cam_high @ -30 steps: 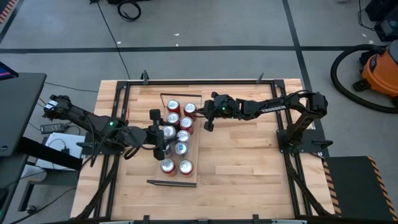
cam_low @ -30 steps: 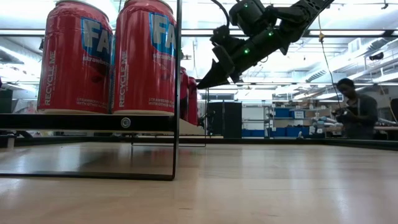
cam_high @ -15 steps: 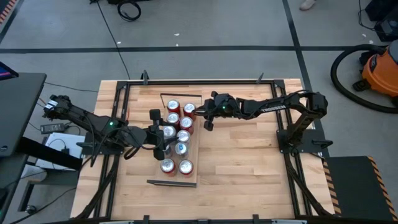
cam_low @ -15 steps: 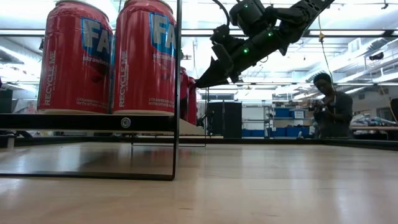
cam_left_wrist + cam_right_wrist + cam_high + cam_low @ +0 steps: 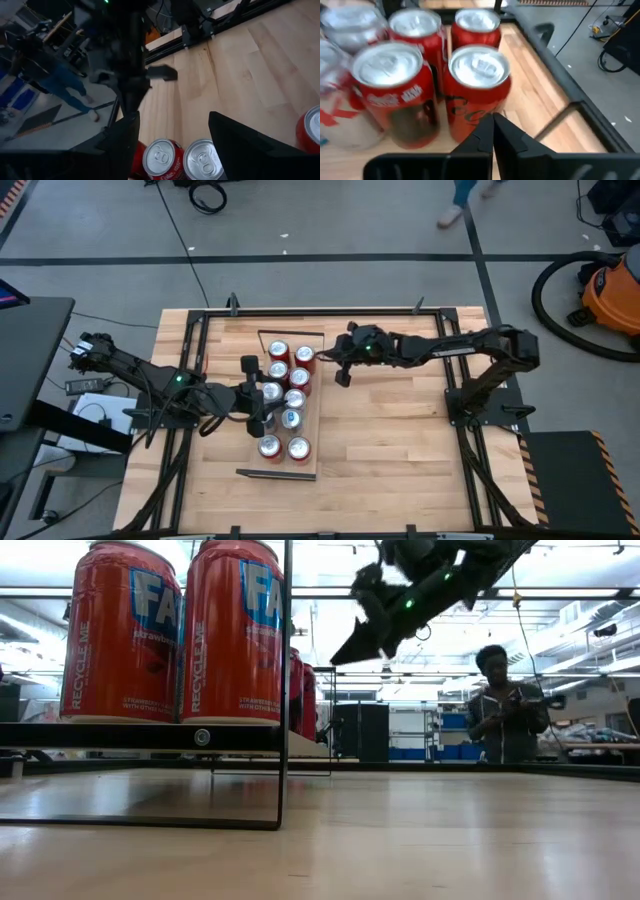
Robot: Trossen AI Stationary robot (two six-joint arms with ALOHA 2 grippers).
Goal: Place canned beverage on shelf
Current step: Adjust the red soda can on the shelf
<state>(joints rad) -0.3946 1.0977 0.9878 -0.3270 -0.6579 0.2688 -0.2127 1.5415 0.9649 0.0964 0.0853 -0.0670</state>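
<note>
Several cans, red (image 5: pixel 299 377) and silver (image 5: pixel 294 398), stand upright on the light-wood shelf (image 5: pixel 311 422) in mid-table. My right gripper (image 5: pixel 339 374) hangs shut just off the shelf's right side. In its wrist view the shut tips (image 5: pixel 493 131) point at a red can (image 5: pixel 479 85). The low view shows the right gripper (image 5: pixel 336 660) in the air, clear of the cans. My left gripper (image 5: pixel 253 395) hovers open at the shelf's left side. Its wrist view (image 5: pixel 172 117) looks down on can tops (image 5: pixel 162 157) between the fingers.
A black frame (image 5: pixel 205 330) runs round the plank tabletop. Bare wood (image 5: pixel 390 430) lies right of the shelf. In the low view two red cans (image 5: pixel 235 630) stand large on the shelf's dark rim (image 5: pixel 140 735). A person (image 5: pixel 505 715) stands in the room behind.
My right gripper has risen and drawn back only slightly from the red cans. The cans have stayed where they were. The person in the room behind has walked across.
</note>
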